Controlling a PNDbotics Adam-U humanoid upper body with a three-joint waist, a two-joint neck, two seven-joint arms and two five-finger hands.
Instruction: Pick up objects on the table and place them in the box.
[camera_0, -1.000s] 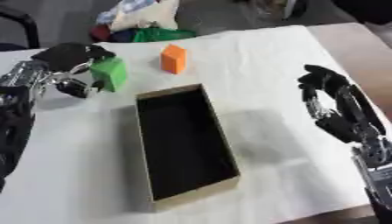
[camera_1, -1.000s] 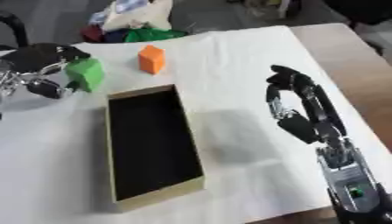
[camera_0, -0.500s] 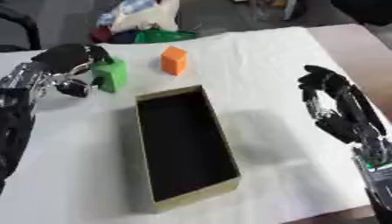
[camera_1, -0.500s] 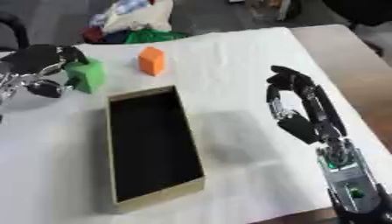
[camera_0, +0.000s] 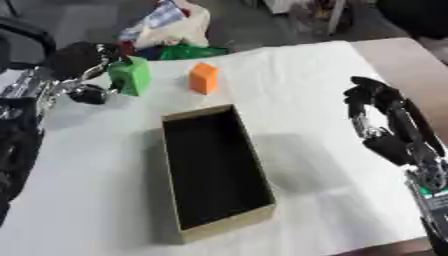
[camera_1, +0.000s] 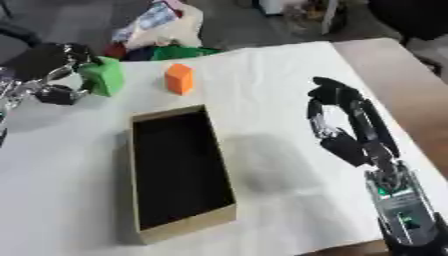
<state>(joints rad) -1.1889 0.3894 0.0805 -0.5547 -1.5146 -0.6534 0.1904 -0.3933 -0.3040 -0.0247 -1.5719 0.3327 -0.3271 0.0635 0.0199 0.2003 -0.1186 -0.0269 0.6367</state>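
Observation:
A green block (camera_0: 130, 76) is held in my left hand (camera_0: 77, 65) at the far left, lifted just above the white table; fingers and thumb curl around it. An orange block (camera_0: 204, 78) stands on the table to its right, beyond the box. The open cardboard box (camera_0: 255, 169), dark inside and with nothing in it, lies lengthwise in the middle. My right hand (camera_0: 385, 125) hovers over the table to the right of the box, fingers curled a little and holding nothing.
A heap of bags and cloth, white and green (camera_0: 175, 35), lies past the table's far edge. The white tablecloth (camera_0: 306, 90) ends on the right, where brown tabletop (camera_0: 407, 60) shows.
My left hand has raised the green block a little. The right hand has stayed in place.

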